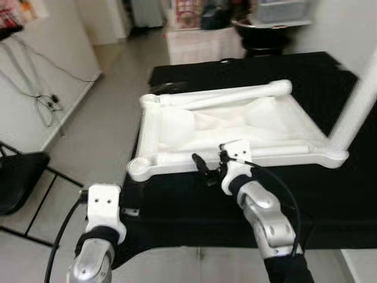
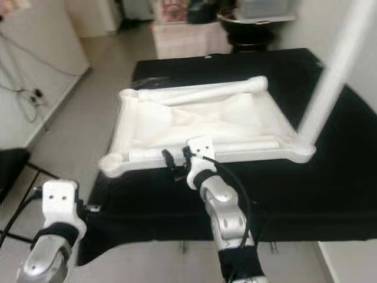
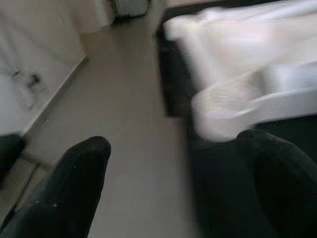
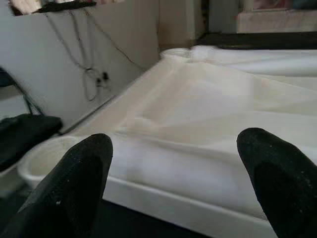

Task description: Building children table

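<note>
Setting: a lived-in home room.
Evidence: cables trailing down a white wall, a black-covered table standing on grey floor, a cluttered shelf sitting behind.

I see white tabletop, plain, with white legs lying on it. Black cloth under it. Floor grey-beige. Black chair by white wall. My gripper fingers black.
</note>
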{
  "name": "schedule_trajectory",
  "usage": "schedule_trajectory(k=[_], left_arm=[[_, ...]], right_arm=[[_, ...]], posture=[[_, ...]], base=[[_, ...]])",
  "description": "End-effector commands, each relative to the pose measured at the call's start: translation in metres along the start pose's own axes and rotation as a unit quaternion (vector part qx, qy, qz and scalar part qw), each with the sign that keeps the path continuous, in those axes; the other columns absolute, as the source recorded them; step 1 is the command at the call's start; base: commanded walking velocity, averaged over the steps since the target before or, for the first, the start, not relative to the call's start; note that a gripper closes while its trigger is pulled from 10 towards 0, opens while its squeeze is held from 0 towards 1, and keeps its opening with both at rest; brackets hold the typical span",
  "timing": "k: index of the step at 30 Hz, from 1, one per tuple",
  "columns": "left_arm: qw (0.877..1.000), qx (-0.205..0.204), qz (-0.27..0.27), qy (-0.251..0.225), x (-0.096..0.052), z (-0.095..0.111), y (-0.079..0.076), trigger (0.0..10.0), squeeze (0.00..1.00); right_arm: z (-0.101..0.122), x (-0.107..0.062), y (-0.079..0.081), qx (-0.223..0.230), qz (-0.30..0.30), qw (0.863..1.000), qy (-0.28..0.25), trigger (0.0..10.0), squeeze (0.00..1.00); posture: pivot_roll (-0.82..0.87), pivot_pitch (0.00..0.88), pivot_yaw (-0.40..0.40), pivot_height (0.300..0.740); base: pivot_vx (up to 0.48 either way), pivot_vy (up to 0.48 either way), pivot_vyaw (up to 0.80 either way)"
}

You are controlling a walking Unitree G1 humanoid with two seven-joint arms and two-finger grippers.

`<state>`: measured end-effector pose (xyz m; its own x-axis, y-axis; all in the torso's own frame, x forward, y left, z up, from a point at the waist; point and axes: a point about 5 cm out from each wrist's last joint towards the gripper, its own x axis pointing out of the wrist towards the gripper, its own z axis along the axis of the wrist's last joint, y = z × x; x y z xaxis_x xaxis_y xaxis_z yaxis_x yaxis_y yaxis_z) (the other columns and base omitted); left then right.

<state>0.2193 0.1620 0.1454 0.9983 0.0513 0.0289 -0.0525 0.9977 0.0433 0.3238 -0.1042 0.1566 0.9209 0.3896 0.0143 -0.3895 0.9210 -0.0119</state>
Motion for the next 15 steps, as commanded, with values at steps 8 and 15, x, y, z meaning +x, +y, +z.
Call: schedule_trajectory(k=[8,15], left_arm=[[1.000,0.004,0.011,0.004,-0.0001,-0.0033,0.0025,10.0,0.00],[1.000,-0.011,0.002,0.001,0.0019,-0.0034,0.0016,10.0,0.00]], right_arm=[[-0.0042,0.0056,0.0025,-0.003,-0.002,1.000,0.006,10.0,0.00],[-0.0051,0.0065,0.0026,0.001,-0.001,1.000,0.007,10.0,0.00]], posture=[[-0.05,0.117,0.043,0.740],[-0.05,0.111,0.042,0.740]], base=[[0.000,0.000,0.00],[0.000,0.000,0.00]])
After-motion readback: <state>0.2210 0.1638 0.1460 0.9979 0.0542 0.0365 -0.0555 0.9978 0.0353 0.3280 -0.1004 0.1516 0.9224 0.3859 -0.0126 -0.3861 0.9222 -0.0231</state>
